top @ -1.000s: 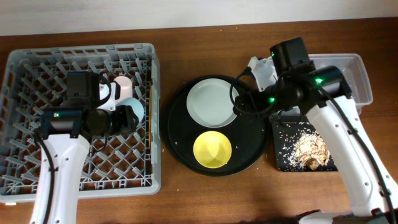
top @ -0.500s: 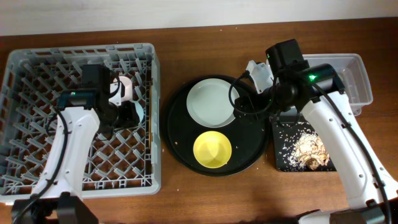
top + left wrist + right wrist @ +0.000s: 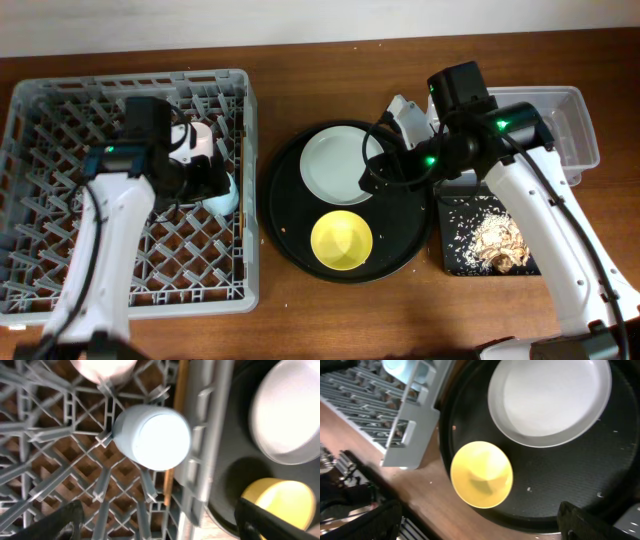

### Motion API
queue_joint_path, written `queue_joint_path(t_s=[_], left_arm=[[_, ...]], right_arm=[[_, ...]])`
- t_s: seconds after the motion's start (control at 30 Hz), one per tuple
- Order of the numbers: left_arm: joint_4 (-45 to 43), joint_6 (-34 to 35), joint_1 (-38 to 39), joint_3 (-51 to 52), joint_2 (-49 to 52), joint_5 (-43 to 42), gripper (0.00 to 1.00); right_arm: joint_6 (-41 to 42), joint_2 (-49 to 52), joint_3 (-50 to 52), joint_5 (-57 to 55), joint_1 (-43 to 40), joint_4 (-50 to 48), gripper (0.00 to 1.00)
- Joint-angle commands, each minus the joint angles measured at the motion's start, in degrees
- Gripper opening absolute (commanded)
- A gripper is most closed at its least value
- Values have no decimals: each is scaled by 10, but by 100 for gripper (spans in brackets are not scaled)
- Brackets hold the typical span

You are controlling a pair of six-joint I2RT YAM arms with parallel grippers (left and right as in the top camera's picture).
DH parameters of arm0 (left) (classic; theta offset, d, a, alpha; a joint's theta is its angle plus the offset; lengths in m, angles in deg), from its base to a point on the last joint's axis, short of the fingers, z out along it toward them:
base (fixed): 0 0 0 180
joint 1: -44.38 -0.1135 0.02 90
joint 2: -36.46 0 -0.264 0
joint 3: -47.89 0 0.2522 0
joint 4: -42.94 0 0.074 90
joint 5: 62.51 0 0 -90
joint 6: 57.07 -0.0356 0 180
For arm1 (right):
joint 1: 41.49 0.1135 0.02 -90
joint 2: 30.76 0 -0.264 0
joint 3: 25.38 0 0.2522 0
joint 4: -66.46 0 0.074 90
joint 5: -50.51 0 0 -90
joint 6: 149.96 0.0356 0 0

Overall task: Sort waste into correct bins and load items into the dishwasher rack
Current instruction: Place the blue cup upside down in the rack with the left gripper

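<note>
Hovering wide-open: L gripper (image 3: 157,512) by light-blue cup (image 3: 155,435), R gripper (image 3: 477,510) near yellow bowl (image 3: 481,475).

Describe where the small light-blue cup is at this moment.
In the overhead view, the light-blue cup sits inside the dishwasher rack, by the wall nearest the round black tray, just below the pink cup.

Table (image 3: 330,320): brown wood with the grain running side to side; it fills nearly the whole overhead view.
Table's far edge: straight, slanting slightly across the top of that view.
Beyond the table's far edge: pale strip (image 3: 200,25), off-white and plain; wall or floor, cannot tell.
Light: soft and even, with faint shadows on the table.
</note>
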Motion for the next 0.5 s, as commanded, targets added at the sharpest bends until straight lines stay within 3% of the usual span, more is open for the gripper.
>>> queue_joint_path(t_s=[0.0, 0.03, 0.07, 0.1, 0.13, 0.23, 0.37, 0.47], left_arm=[[32, -1, 3, -20, -120, -65, 73], [45, -1, 10, -20, -143, -81, 69], [76, -1, 43, -18, -182, -86, 59], [87, -1, 65, -15, -195, -86, 50], [93, -1, 96, -12, -204, -86, 48], [57, 0, 217, 10, -203, -82, 48], [-73, 35, 363, 76, -169, -73, 48], [-145, 73, 465, 92, -93, 2, 48]], right_arm=[[-1, 3, 4, 31, 0, -7, 98], [-1, 3, 4, 28, 0, -12, 99], [12, 3, 4, -10, -1, -30, 99], [64, 3, 4, -45, -6, -45, 99], [120, 3, 4, -75, -18, -65, 98], [134, 2, 0, -89, -70, -95, 99], [134, 2, -2, -152, -171, -78, 99], [134, 2, -1, -153, -245, -67, 99]])
